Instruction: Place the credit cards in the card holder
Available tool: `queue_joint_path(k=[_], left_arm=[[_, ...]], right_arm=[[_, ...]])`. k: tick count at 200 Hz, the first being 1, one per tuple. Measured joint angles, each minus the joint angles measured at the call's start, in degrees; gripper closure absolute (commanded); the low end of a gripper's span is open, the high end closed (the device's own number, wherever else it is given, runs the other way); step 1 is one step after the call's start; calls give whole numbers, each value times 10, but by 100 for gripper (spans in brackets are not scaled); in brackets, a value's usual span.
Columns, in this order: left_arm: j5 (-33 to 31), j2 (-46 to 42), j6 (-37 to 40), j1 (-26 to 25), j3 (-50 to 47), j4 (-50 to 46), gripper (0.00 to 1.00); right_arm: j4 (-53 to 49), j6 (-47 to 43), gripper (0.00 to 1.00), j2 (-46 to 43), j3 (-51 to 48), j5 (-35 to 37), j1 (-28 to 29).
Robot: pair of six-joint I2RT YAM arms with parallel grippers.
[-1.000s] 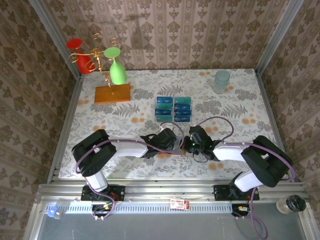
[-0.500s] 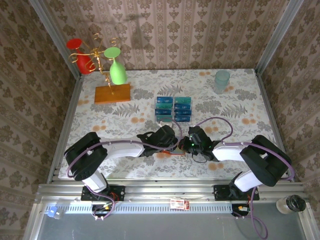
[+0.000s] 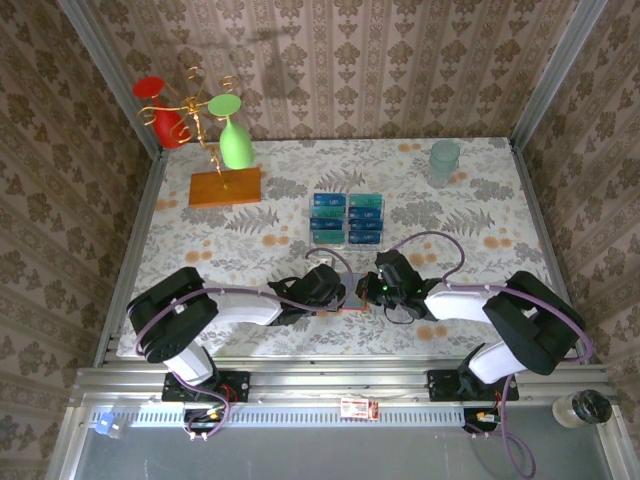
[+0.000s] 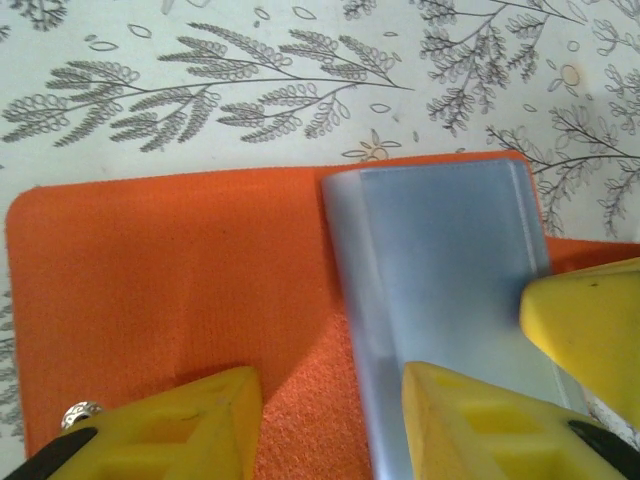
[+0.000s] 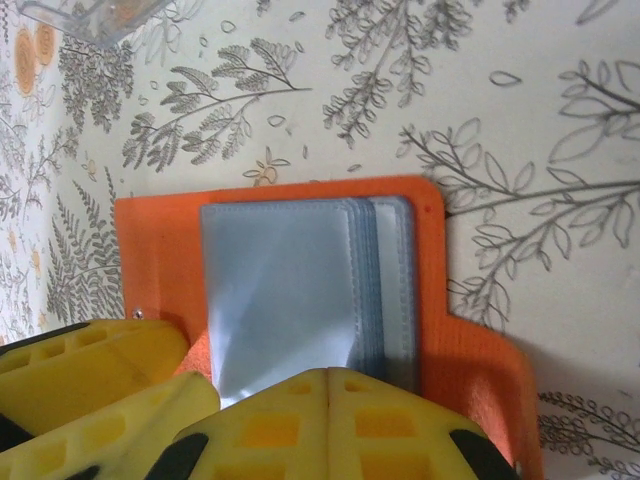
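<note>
The card holder (image 4: pixel 170 290) lies open on the floral cloth, orange-red with grey-blue sleeves (image 5: pixel 290 280) stacked inside. My left gripper (image 4: pixel 330 425) is open low over it, one yellow finger on the orange cover and the other at the sleeves' left edge. My right gripper (image 5: pixel 330 400) is shut, its joined tips pressed on the near end of the sleeves. From above, both grippers (image 3: pixel 343 292) (image 3: pixel 368 288) meet over the holder (image 3: pixel 350 307). The credit cards (image 3: pixel 347 218), dark blue and teal, stand in two rows beyond them.
The cards sit in a clear tray (image 3: pixel 347 241) just beyond the holder. A wooden slab (image 3: pixel 224 187) at the back left carries a gold stand with a green glass (image 3: pixel 235 145) and a red glass (image 3: pixel 160 110). A pale cup (image 3: pixel 444 160) stands back right.
My left gripper has slid a little toward the near edge, and its jaws have widened slightly. The right gripper has stayed shut in place on the holder.
</note>
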Motion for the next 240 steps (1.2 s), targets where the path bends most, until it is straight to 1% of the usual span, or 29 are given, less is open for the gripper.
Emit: queue_joint_path(k=[63, 117, 149, 169, 204, 231, 240], left_arm=[[-2, -2, 7, 1, -18, 38, 53], [-1, -2, 15, 2, -25, 59, 49], [-2, -3, 17, 1, -28, 64, 49], [-2, -3, 17, 1, -31, 68, 53], [-10, -3, 23, 2, -33, 63, 64], [-15, -3, 27, 1, -33, 59, 68], [-17, -3, 27, 1, -33, 59, 68]], right_arm=[[-33, -36, 100, 7, 27, -25, -17], [-32, -51, 100, 47, 48, -54, -23], [-26, -53, 100, 58, 55, -69, -23], [-21, -53, 100, 61, 55, -73, -23], [-11, -51, 100, 67, 57, -80, -23], [-8, -51, 100, 68, 58, -87, -23], [-8, -51, 95, 68, 58, -88, -23]])
